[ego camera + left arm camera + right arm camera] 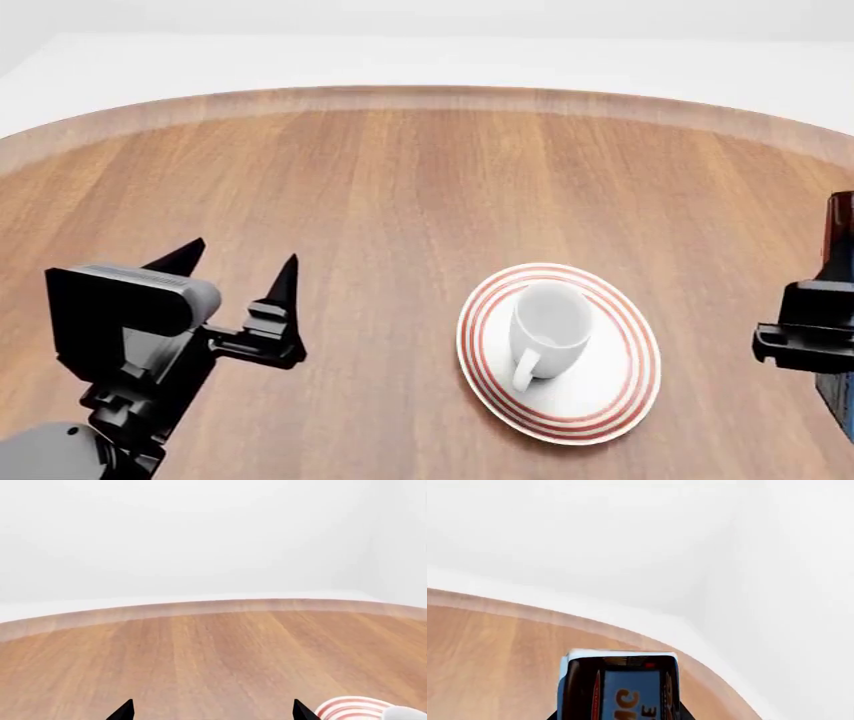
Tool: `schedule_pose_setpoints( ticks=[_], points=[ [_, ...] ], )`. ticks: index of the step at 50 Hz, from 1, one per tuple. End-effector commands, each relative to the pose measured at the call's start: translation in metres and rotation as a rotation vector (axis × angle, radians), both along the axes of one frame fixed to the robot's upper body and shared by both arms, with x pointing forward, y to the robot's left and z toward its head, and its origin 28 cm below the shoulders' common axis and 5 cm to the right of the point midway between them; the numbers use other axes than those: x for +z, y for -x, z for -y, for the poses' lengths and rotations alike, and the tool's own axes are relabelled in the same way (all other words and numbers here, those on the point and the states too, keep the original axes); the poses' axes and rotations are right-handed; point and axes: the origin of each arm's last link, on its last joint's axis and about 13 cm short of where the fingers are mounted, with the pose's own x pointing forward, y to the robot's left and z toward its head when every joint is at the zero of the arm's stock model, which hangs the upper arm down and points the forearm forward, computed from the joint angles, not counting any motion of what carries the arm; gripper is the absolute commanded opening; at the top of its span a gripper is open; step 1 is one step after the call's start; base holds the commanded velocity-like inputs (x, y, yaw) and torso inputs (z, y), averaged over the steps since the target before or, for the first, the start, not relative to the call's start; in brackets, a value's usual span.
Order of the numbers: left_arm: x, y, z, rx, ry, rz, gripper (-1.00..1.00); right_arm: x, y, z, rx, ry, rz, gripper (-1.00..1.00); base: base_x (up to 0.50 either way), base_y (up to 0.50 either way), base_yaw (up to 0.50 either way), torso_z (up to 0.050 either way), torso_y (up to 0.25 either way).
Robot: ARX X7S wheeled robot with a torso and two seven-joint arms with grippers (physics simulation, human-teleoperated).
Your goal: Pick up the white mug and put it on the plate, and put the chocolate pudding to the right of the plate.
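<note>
Nearest us in the head view is our left gripper (244,268), its two dark fingers spread wide with nothing between them, hovering over the near left part of the round wooden table (400,180). In the left wrist view the same fingertips (123,711) stand well apart, and a slice of the plate (347,709) shows just beside one of them.

The plate (614,400) lies toward the table's near edge, right of centre, and the white mug (547,325) stands upright on it, handle turned toward the near edge.

At the table's right edge we see our right gripper (807,340), mostly cut off by the frame. The right wrist view shows the chocolate pudding (620,687) close in front of that camera, between the finger bases, above the wood near the table's rim; we cannot tell whether the jaws actually pinch it.
</note>
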Motion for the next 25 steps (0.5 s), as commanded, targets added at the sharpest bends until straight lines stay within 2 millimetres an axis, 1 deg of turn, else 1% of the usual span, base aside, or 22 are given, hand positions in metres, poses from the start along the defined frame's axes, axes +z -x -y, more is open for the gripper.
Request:
schedule_pose_setpoints(
  ticks=[1, 2, 5, 8, 9, 10, 11, 12, 14, 16, 18, 20, 23, 25],
  points=[
    [0.002, -0.001, 0.005, -0.043, 0.009, 0.019, 1.0, 0.023, -0.006, 0.013, 0.048, 0.086, 0.105, -1.0, 0.0, 0.0, 0.0, 0.0, 0.0],
    [0.002, -0.001, 0.005, -0.044, 0.009, 0.018, 1.0, 0.024, -0.004, 0.015, 0.054, 0.086, 0.114, -1.0, 0.0, 0.0, 0.0, 0.0, 0.0],
    [0.001, -0.002, 0.007, -0.047, 0.007, 0.015, 1.0, 0.029, -0.01, 0.02, 0.107, 0.07, 0.099, -1.0, 0.0, 0.0, 0.0, 0.0, 0.0],
    [0.001, -0.002, 0.007, -0.049, 0.005, 0.013, 1.0, 0.033, -0.02, 0.024, 0.152, 0.066, 0.069, -1.0, 0.0, 0.0, 0.0, 0.0, 0.0],
    [0.001, -0.002, 0.007, -0.05, 0.005, 0.012, 1.0, 0.033, -0.026, 0.028, 0.16, 0.08, 0.06, -1.0, 0.0, 0.0, 0.0, 0.0, 0.0],
    [0.001, -0.002, 0.008, -0.05, 0.004, 0.012, 1.0, 0.027, -0.031, 0.027, 0.174, 0.081, 0.013, -1.0, 0.0, 0.0, 0.0, 0.0, 0.0],
    [0.0, -0.003, 0.008, -0.052, 0.003, 0.011, 1.0, 0.027, -0.042, 0.027, 0.181, 0.072, -0.013, -1.0, 0.0, 0.0, 0.0, 0.0, 0.0],
    [0.0, -0.003, 0.009, -0.053, 0.002, 0.01, 1.0, 0.037, -0.048, 0.027, 0.173, 0.081, 0.039, -1.0, 0.0, 0.0, 0.0, 0.0, 0.0],
    [0.001, -0.003, 0.009, -0.055, 0.001, 0.01, 1.0, 0.04, -0.06, 0.031, 0.161, 0.096, 0.033, -1.0, 0.0, 0.0, 0.0, 0.0, 0.0],
    [0.002, -0.003, 0.01, -0.056, 0.0, 0.013, 1.0, 0.041, -0.066, 0.033, 0.153, 0.095, 0.031, -1.0, 0.0, 0.0, 0.0, 0.0, 0.0],
    [0.002, -0.003, 0.011, -0.059, -0.003, 0.014, 1.0, 0.04, -0.078, 0.039, 0.124, 0.119, 0.02, -1.0, 0.0, 0.0, 0.0, 0.0, 0.0],
    [0.001, -0.003, 0.011, -0.06, -0.004, 0.013, 1.0, 0.039, -0.086, 0.043, 0.108, 0.117, 0.01, -1.0, 0.0, 0.0, 0.0, 0.0, 0.0],
    [0.0, -0.004, 0.011, -0.059, -0.004, 0.01, 1.0, 0.039, -0.092, 0.045, 0.118, 0.126, -0.003, -1.0, 0.0, 0.0, 0.0, 0.0, 0.0],
    [0.0, -0.004, 0.011, -0.06, -0.005, 0.006, 1.0, 0.039, -0.101, 0.047, 0.111, 0.15, -0.015, -1.0, 0.0, 0.0, 0.0, 0.0, 0.0]
  ],
)
